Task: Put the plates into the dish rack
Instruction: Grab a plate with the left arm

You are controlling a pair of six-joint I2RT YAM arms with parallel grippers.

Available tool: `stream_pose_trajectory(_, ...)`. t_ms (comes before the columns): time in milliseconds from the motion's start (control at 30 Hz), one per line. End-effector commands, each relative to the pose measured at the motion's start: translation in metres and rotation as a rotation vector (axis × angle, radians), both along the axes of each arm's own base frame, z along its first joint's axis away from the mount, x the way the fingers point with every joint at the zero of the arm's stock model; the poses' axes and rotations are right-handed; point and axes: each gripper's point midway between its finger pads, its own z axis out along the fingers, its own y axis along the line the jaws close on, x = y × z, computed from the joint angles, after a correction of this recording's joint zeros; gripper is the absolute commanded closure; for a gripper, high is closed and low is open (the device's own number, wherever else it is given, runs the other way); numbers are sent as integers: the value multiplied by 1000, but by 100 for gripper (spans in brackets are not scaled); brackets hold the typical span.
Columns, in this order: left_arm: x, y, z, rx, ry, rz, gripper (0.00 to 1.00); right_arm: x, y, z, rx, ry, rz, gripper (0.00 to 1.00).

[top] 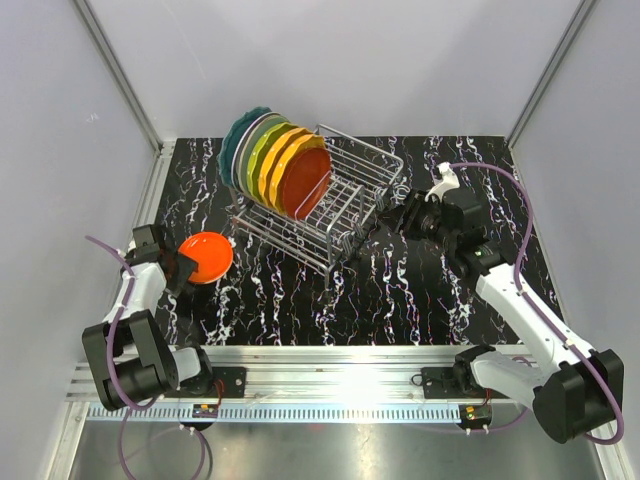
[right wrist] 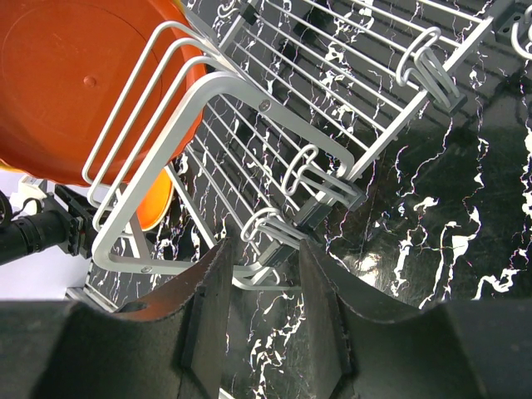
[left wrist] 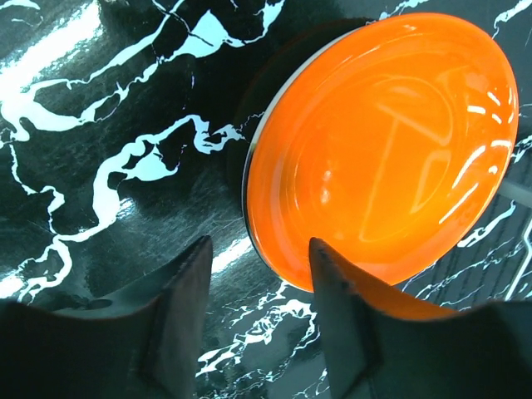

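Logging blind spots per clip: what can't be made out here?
Top view: the plates in the dish rack overlap; count unclear.
Right wrist view: the right gripper straddles a rack wire; its fingers hide what lies behind them.
Left wrist view: the left gripper's finger covers the near rim of the orange plate.

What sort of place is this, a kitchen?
Probably a robot test booth, not a real kitchen: bare white walls box in a marble-patterned table, a left arm and a right arm are bolted to a metal rail, and the only kitchenware is a dish rack and plates.
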Motion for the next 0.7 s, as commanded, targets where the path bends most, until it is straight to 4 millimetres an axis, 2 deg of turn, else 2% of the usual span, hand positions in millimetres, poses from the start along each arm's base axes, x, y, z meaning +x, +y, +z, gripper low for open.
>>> stream_pose_trajectory(0,8,1,9,3,-43,-9,46,0,-1,14,20,-45,3,55)
stream_pose_trajectory(300,10,-6,-13,-52,-14,-2,46,3,-1,12,25,-37,6,55)
stream_pose_trajectory(400,8,-8,-21,-70,8,-3,53,3,-1,12,26,-40,4,55)
stream_pose_trajectory(467,6,-9,-24,-76,14,1,64,3,-1,12,25,-38,3,55)
stream_pose_trajectory(567,3,-10,-26,-77,13,8,74,3,-2,12,27,-39,2,55)
stream_pose_trajectory(667,2,-12,-22,-83,4,4,74,4,-2,14,29,-41,0,55)
